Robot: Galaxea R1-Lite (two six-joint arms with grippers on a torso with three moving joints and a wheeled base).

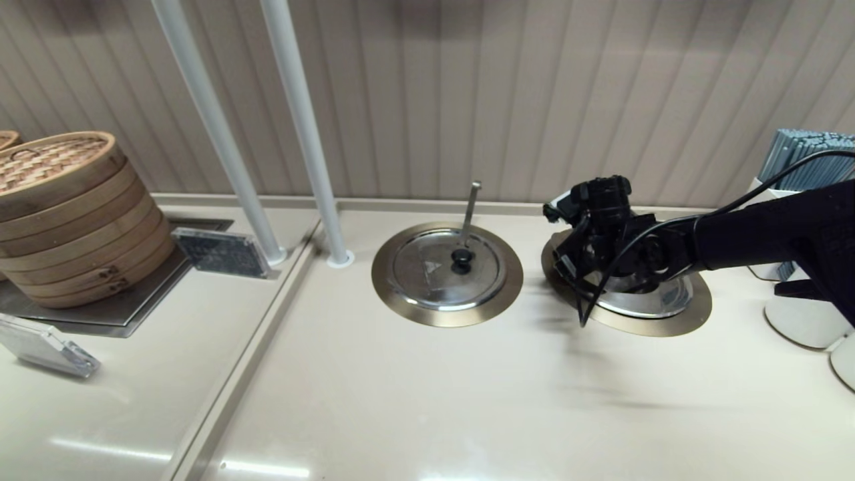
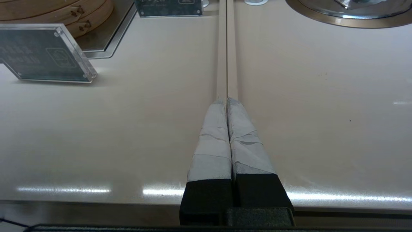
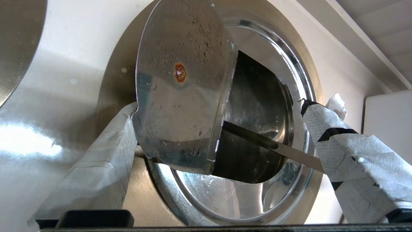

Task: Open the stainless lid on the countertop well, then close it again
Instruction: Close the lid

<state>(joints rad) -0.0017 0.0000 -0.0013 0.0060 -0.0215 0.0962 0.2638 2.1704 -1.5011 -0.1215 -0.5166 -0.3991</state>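
The stainless lid (image 1: 642, 298) sits in the countertop well at the right, ringed by the bronze rim (image 1: 695, 315). My right gripper (image 1: 573, 262) hangs over its left side. In the right wrist view the wedge flap (image 3: 183, 96) is tipped up, showing its spotted underside and the dark well (image 3: 251, 158) below. The thin ladle handle (image 3: 280, 149) slants out of the opening. My right gripper (image 3: 219, 106) is open, its fingers either side of the flap, and the flap's edge rests against one taped finger (image 3: 96, 161). The lid's knob is hidden. My left gripper (image 2: 227, 100) is shut and empty, well above the counter seam.
The twin lid (image 1: 446, 267), with a black knob and a thin upright ladle handle (image 1: 470, 207), lies in the middle well. Bamboo steamers (image 1: 67, 214) and two acrylic signs (image 1: 220, 252) stand at the left. Two white poles (image 1: 304, 127) rise behind. White holders (image 1: 805, 314) stand at the right.
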